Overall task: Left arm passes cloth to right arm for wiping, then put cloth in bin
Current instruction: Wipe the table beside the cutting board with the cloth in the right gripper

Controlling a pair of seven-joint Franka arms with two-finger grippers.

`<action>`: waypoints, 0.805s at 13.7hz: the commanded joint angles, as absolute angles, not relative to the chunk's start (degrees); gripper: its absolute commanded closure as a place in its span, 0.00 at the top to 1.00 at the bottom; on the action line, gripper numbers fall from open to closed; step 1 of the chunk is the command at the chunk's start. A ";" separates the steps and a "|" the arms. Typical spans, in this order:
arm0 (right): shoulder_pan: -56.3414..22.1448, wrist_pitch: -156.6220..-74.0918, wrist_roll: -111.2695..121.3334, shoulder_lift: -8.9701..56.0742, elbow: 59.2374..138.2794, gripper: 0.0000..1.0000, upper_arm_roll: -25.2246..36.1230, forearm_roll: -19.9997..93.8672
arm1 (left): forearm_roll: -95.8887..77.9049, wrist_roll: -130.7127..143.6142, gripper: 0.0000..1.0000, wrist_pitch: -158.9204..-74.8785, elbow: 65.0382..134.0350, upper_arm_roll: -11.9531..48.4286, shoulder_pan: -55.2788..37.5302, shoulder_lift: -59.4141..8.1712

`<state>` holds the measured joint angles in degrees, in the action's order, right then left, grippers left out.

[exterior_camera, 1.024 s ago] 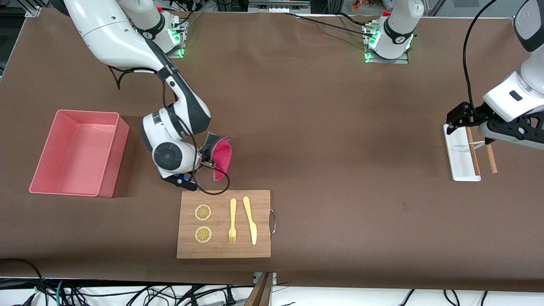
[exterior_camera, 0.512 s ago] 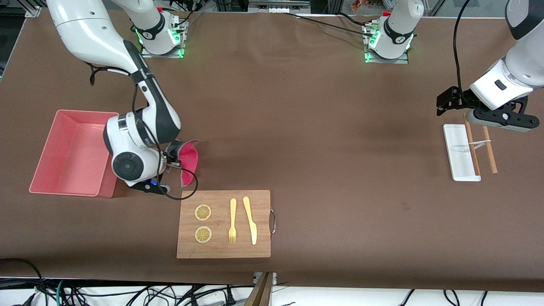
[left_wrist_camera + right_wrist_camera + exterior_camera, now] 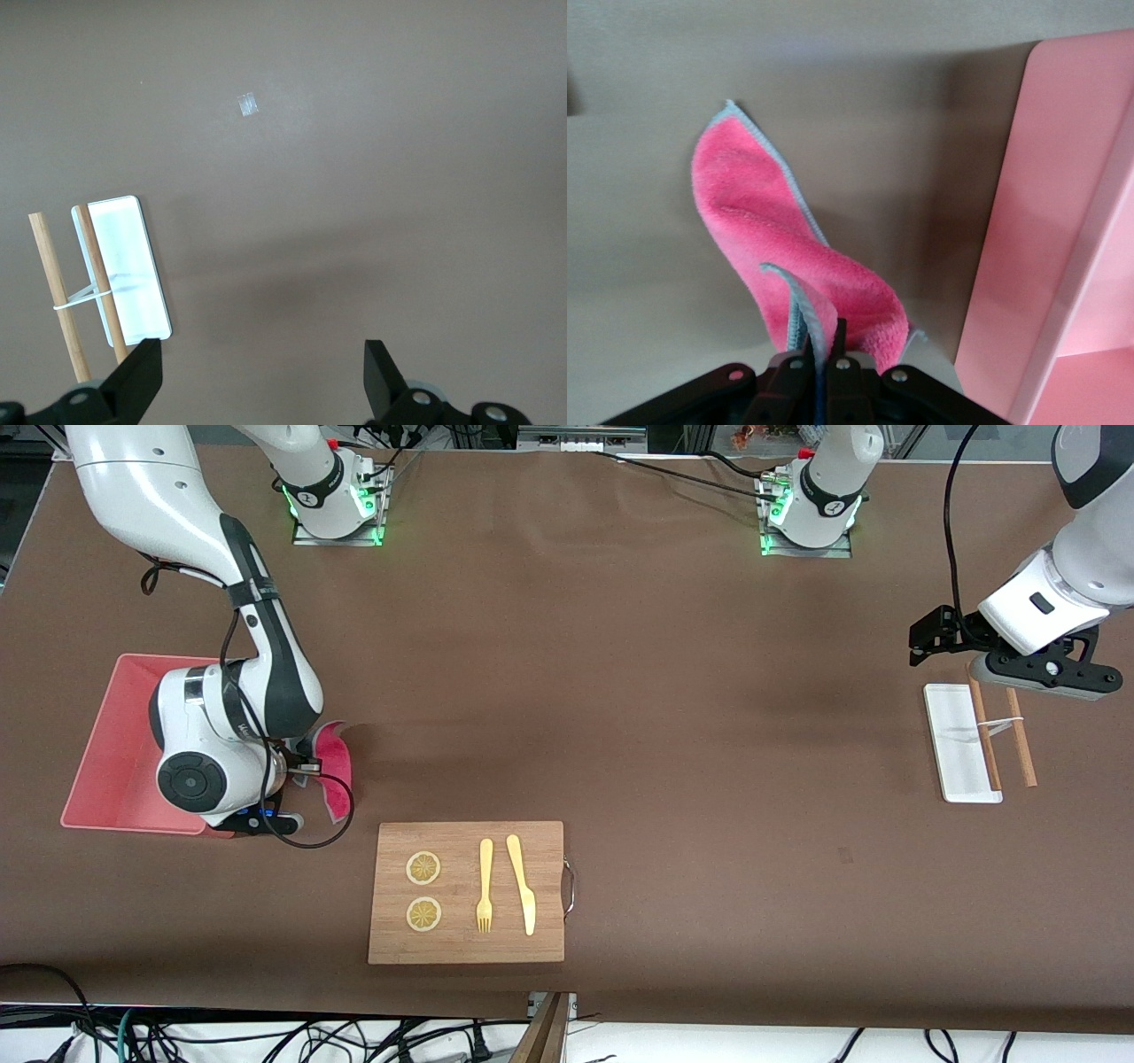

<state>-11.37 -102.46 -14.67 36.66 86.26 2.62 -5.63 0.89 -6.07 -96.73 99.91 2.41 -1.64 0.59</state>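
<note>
Now pinched tight on cloth [image 3: 334, 760] by right gripper [image 3: 297, 766], hanging at bin's [image 3: 106, 779] three o'clock, still outside it; left gripper [image 3: 1032, 682] spread, idle over white tray [image 3: 952, 762].

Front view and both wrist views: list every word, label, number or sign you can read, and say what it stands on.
No text can be read.
Right arm: a small mark on the dark wrist cover, too blurred to read.
Arm bases: small round marks, too small to read.
Bin, cloth, wooden board, white tray: no lettering.

Wooden board [image 3: 466, 948] with two lemon slices [image 3: 423, 868], fork [image 3: 485, 886], knife [image 3: 522, 884], white tray [image 3: 957, 744], chopsticks [image 3: 1021, 735]
</note>
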 commanded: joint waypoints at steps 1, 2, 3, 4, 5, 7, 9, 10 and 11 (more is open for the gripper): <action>-12.04 -102.91 -22.37 36.12 87.10 0.00 -1.39 -5.80 | 0.09 -5.45 1.00 -96.33 100.55 2.55 -1.93 1.49; -12.30 -104.23 -27.11 36.65 87.19 0.00 -3.23 -5.71 | 0.09 -5.36 1.00 -96.33 100.46 2.64 -2.02 1.49; -12.83 -105.80 -32.03 37.43 87.19 0.00 -5.17 -5.71 | 0.09 -5.27 1.00 -96.50 100.37 2.64 -2.11 1.32; -13.18 -107.56 -36.26 38.05 87.19 0.00 -6.75 -5.71 | -0.09 -5.27 1.00 -96.50 100.28 2.64 -2.11 1.06; -13.53 -109.23 -40.13 38.40 87.19 0.00 -8.16 -5.63 | 0.00 -5.27 1.00 -96.59 100.28 2.55 -2.11 1.05; -14.06 -112.83 -46.55 39.02 87.01 0.00 -11.06 -5.36 | -0.09 -5.27 1.00 -96.59 100.28 2.55 -2.02 0.97; -14.67 -116.87 -53.23 39.99 87.01 0.00 -14.31 -5.36 | -0.09 -5.10 1.00 -96.68 100.28 2.72 -2.11 1.05; -15.11 -118.90 -56.65 40.43 86.92 0.00 -15.54 -5.36 | -0.09 -5.01 1.00 -96.68 100.28 2.81 -2.20 1.05; -15.47 -121.00 -59.82 40.86 86.92 0.00 -16.69 -5.36 | -0.09 -5.01 1.00 -96.68 100.28 2.81 -2.20 0.97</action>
